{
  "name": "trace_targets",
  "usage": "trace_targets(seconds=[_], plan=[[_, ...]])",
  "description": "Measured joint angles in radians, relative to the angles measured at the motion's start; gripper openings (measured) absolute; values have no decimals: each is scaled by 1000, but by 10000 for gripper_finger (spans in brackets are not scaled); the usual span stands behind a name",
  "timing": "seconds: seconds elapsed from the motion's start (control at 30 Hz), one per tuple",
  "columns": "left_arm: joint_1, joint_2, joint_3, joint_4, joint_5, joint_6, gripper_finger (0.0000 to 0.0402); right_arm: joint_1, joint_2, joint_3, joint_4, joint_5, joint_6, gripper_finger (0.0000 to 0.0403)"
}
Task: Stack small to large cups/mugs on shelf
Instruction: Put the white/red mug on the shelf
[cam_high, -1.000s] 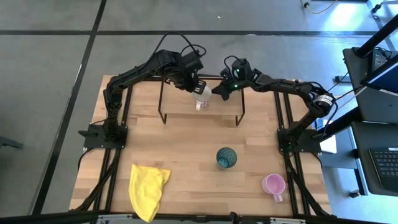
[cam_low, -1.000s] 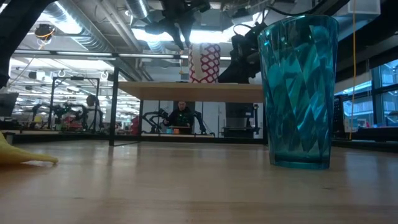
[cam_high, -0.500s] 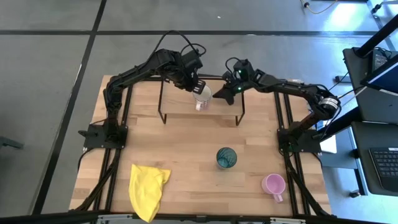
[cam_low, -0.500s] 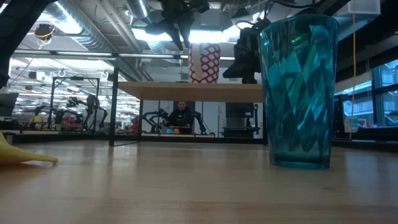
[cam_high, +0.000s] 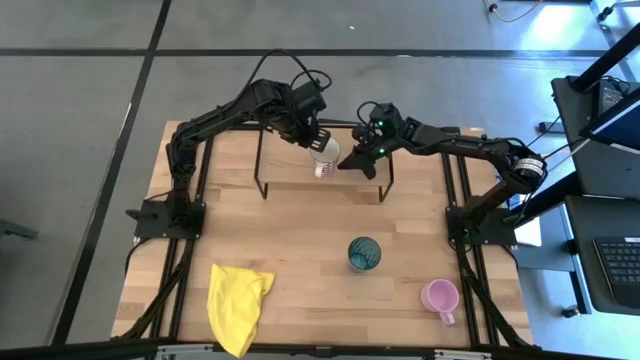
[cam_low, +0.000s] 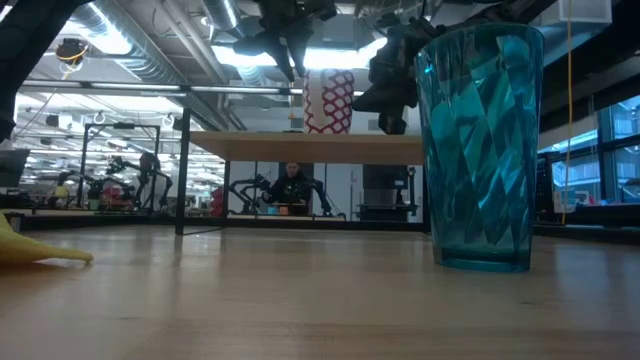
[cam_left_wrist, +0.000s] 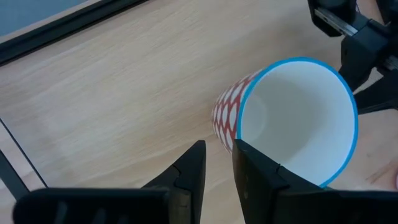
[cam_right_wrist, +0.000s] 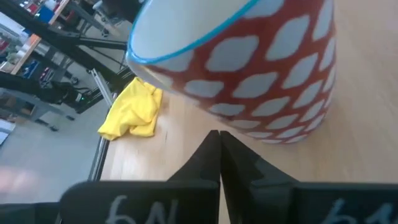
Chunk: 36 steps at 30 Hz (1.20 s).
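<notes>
A white cup with a red lattice pattern and a blue rim (cam_high: 324, 155) stands upright on the light-wood shelf (cam_high: 290, 168); it also shows in the low view (cam_low: 328, 100). My left gripper (cam_left_wrist: 217, 149) hovers just above and beside the cup's rim, with a narrow gap between its fingers and nothing in it. My right gripper (cam_right_wrist: 217, 134) is shut, its tips close by the cup's lower wall on the right side. The low view shows a small gap there (cam_low: 385, 115). The teal cup (cam_high: 363, 253) and the pink mug (cam_high: 439, 296) stand on the table.
A yellow cloth (cam_high: 238, 305) lies at the table's near left. The teal cup (cam_low: 480, 150) stands on the table in front of the shelf's right end. The shelf's black wire legs (cam_high: 262, 190) stand on the table. A person sits far behind the table (cam_low: 292, 185).
My right gripper has shifted a little toward the table's near edge beside the patterned cup, and its wrist has tipped. The cup has stayed in place on the shelf.
</notes>
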Motion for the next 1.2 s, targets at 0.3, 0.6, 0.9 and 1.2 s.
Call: trace_targets(seconds=[0.3,0.6,0.9,1.2], plan=[[-10,0,0,0,-10,0,75,0,0,1,11,73,23,4],[-15,0,0,0,-10,0,75,-5,0,1,26,118,24,4],[-26,1,0,0,-10,-1,75,-16,0,1,39,169,28,4],[-33,1,0,-5,-9,-1,75,-49,0,2,59,170,53,4]])
